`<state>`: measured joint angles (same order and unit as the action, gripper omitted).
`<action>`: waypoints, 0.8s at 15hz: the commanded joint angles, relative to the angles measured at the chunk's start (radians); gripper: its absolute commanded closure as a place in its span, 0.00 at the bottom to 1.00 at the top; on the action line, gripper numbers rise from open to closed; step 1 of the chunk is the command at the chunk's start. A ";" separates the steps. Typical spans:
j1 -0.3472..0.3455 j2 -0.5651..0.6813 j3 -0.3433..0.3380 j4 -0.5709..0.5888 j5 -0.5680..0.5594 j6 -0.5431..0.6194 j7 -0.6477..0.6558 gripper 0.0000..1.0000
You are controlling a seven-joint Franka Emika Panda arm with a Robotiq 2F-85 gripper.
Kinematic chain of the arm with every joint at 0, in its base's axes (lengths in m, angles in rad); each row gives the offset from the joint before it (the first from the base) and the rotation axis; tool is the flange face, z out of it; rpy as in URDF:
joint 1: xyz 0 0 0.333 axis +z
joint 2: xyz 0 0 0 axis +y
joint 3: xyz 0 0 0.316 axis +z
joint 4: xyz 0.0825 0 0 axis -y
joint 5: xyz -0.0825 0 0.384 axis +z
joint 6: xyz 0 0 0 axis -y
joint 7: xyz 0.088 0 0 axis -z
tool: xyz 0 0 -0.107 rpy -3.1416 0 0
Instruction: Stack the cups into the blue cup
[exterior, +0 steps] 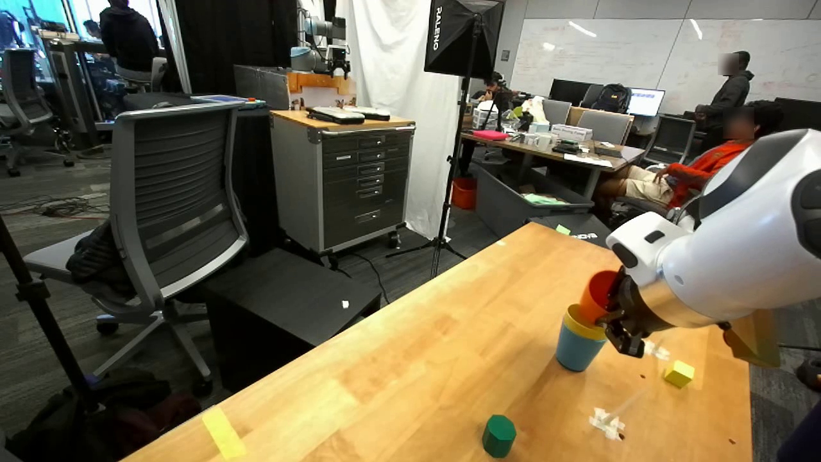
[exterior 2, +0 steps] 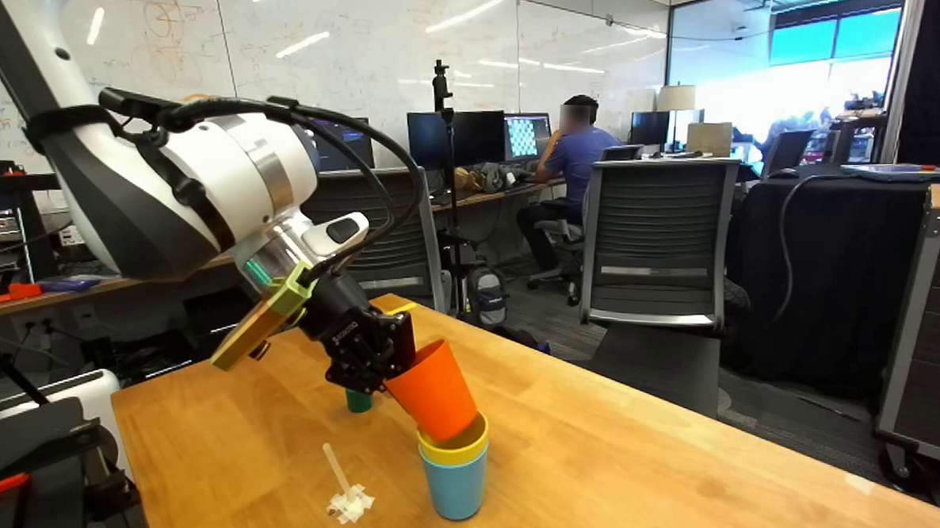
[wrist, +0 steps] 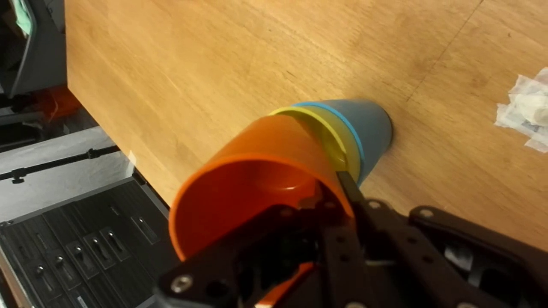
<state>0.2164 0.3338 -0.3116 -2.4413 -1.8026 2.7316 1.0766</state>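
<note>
A robot arm (exterior 2: pixel 252 171) holds an orange-red cup (exterior 2: pixel 433 389) at the mouth of a yellow cup (exterior 2: pixel 454 455) nested in a blue cup (exterior 2: pixel 458 487) on a wooden bench (exterior 2: pixel 652 462), its gripper (wrist: pixel 333 192) pinching the held cup's wall near the rim, one finger inside and one outside, as the wrist view shows. The nested pair stands upright just below and beyond the fingertips, while the orange-red cup leans: its long axis slants, mouth turned back toward the arm, base aimed down into the yellow cup. The base appears to be just within that rim; whether the two touch cannot be told. Inside the blue cup, the yellow one sits with only a band showing above the edge. With one cup nested and the second at the opening, the task looks nearly complete. The next move likely calls for straightening the cup before release; let go at this slant, it could wedge or tip the pair. A green piece (exterior: pixel 499 436) and a small yellow block (exterior: pixel 678 373) rest well apart.
</note>
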 commanded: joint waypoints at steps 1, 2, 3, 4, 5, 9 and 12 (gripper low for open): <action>0.009 0.020 0.010 0.022 0.019 -0.006 -0.009 0.99; 0.010 0.025 0.012 0.026 0.025 -0.006 -0.012 0.99; 0.010 0.031 0.013 0.032 0.027 -0.005 -0.012 0.99; 0.012 0.037 0.015 0.038 0.032 -0.006 -0.015 0.99; 0.014 0.042 0.017 0.043 0.036 -0.007 -0.017 0.99; 0.013 0.067 0.025 0.069 0.053 -0.008 -0.027 0.99; 0.011 0.092 0.025 0.090 0.060 -0.009 -0.036 0.99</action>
<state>0.2237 0.3980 -0.2910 -2.3852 -1.7741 2.7314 1.0735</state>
